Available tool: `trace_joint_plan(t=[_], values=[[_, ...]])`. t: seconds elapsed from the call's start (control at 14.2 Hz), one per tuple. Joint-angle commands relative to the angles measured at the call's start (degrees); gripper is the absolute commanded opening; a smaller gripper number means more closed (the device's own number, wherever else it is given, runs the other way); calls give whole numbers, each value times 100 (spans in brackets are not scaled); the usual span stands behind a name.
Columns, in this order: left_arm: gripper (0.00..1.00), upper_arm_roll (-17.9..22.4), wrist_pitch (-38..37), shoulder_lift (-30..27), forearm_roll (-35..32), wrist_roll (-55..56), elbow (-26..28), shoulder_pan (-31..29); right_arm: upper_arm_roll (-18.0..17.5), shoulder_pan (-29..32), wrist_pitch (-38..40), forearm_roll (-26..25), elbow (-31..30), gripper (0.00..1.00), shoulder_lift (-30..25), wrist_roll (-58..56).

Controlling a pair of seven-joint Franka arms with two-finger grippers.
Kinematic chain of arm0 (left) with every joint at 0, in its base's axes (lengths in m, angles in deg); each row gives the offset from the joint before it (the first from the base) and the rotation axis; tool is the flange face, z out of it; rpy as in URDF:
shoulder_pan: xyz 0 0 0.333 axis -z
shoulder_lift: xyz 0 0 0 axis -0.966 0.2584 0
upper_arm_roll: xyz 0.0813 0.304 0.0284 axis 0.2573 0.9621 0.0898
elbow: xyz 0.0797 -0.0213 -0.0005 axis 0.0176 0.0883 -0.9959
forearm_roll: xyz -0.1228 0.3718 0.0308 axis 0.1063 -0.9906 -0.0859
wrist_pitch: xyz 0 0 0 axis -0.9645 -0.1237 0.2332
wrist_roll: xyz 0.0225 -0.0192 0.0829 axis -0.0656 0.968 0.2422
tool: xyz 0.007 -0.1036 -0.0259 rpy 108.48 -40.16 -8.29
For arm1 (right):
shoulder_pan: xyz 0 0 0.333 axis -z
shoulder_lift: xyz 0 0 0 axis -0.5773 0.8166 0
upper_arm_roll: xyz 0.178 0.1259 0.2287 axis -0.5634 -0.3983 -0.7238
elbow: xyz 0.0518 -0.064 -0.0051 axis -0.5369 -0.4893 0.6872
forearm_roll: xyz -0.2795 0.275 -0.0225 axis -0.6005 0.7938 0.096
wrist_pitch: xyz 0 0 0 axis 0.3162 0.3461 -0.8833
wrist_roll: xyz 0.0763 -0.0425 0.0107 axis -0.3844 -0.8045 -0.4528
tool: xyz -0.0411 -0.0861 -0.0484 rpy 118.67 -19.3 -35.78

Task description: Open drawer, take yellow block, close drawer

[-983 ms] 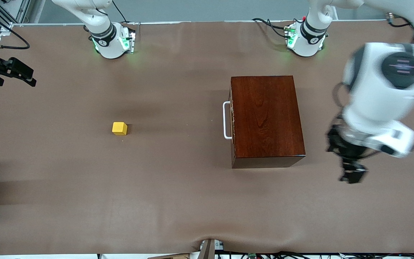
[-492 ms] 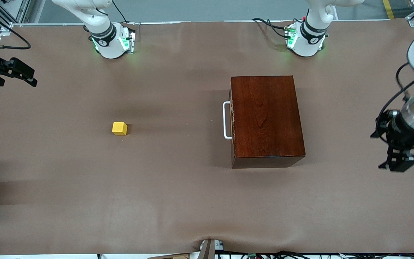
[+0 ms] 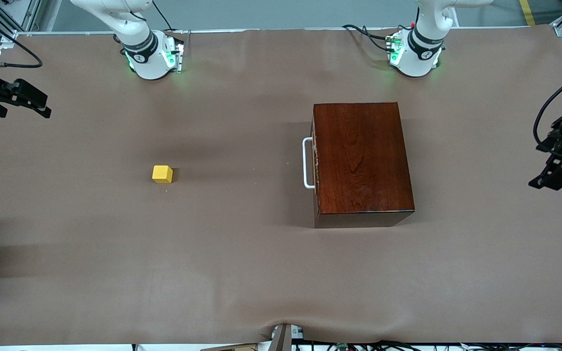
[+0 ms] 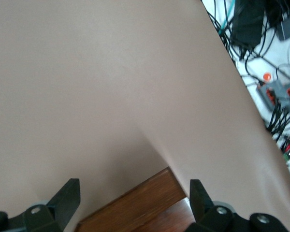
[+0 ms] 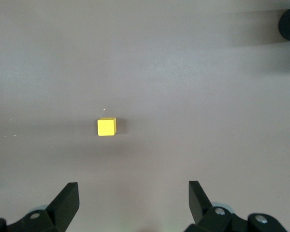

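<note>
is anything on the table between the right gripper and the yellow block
Nothing visible. The right gripper, jaws open, hangs over the right arm's end of the table, and only bare brown cover lies between it and the yellow block. The wooden box with the shut drawer sits toward the left arm's end.

yellow block (image 3: 162,174) plain bright yellow; wooden box (image 3: 362,158) glossy dark reddish-brown with visible grain; drawer handle (image 3: 307,163) white; surface (image 3: 242,263) flat matte brown; both grippers' fingers (image 5: 67,199) black; arm bases (image 3: 150,56) white with green lights
</note>
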Motion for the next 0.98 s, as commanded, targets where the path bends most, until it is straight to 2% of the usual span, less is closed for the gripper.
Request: trace_joint_plan(t=[0.0, 0.14, 0.35, 0.7, 0.91], values=[[100, -53, -255, -374, 178, -919, 229, 11, -57, 63, 23, 107, 91, 100, 50, -66], [100, -53, -283, -699, 300, -1631, 466, 46, -57, 63, 23, 107, 92, 100, 50, -66], [100, -53, -309, -902, 512, -2650, 598, 11, -57, 63, 23, 107, 100, 100, 50, -66], [100, -150, -704, -929, 486, -4515, 643, -33, -57, 71, -4, 107, 91, 100, 50, -66], [100, -448, -827, -947, 328, -5243, 652, -234, -57, 71, -4, 107, 91, 100, 51, -66]])
